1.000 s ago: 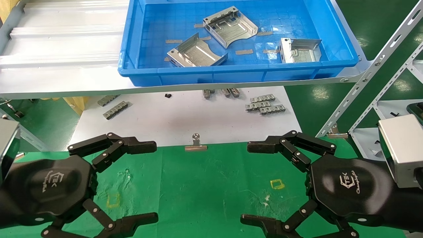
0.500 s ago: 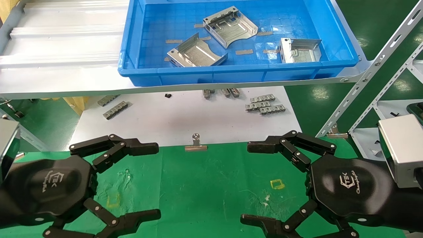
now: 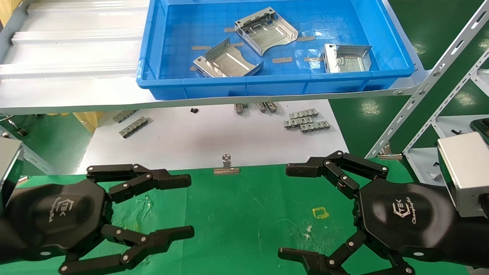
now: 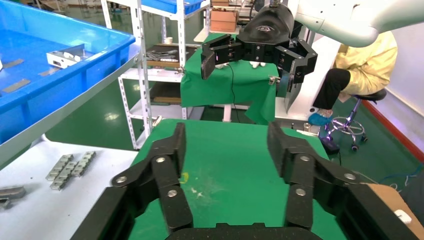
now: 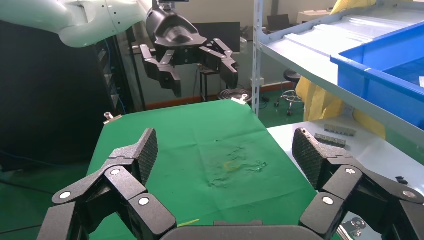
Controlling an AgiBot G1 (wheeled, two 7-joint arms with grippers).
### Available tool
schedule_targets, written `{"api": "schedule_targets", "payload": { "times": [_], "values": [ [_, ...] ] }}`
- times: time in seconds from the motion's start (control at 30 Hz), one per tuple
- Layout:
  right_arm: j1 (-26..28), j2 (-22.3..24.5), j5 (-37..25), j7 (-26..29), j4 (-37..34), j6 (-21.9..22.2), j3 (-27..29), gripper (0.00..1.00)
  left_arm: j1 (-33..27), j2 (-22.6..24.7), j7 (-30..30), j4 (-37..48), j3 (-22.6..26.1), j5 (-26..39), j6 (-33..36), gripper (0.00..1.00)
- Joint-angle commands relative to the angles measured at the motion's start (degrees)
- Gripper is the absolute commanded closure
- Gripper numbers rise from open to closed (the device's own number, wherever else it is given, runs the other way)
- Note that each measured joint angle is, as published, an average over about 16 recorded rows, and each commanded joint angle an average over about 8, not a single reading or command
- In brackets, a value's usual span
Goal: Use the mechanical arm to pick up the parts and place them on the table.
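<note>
- Left gripper point(image 3: 183, 206) hovering low over the table point(image 3: 244, 214), fingers apart, gap moderate, holding nothing.
- Right gripper point(image 3: 292, 210) hovering opposite, fingers spread wide, also empty.
- Three parts lying well ahead of and above both pincers, in the blue bin point(image 3: 267, 86) on the shelf point(image 3: 76, 68); nearest part point(image 3: 225, 61) sitting ahead of the left pincer.
- Judgement: reach step pending. Best to lift clear of the bin's front wall first, descend inside, and straddle an upturned flange rather than the flat face.
- Small grey strips point(image 3: 305, 120) below the shelf: ignore.
</note>
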Motion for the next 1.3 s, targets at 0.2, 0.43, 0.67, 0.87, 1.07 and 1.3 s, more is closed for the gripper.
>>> {"api": "schedule_targets", "payload": {
  "times": [0.2,0.43,0.67,0.87,1.07,1.3],
  "values": [
    [2.9,-1.2,-0.9,1.1,0.5,2.9,0.1,0.0,0.0,0.0,0.0,0.0,0.0,0.0,0.0,1.0],
    [13.9,-8.8,-10.9,7.1,-0.9,17.1,-3.4,0.0,0.0,0.0,0.0,0.0,0.0,0.0,0.0,1.0],
    [27.6,-21.0,-28.7,15.6,-12.0,32.7,-12.0,0.0,0.0,0.0,0.0,0.0,0.0,0.0,0.0,1.0],
    [37.3,-31.4,-41.7,19.9,-26.7,39.6,-19.3,0.0,0.0,0.0,0.0,0.0,0.1,0.0,0.0,1.0],
    [43.5,-39.2,-49.3,20.3,-40.3,44.0,-23.6,0.37,0.0,0.0,0.0,0.0,0.1,0.0,0.0,1.0],
    [46.4,-43.0,-52.2,22.3,-47.3,47.0,-28.2,1.0,0.0,0.0,0.1,0.0,0.1,0.0,0.0,1.0]
  ]
}}
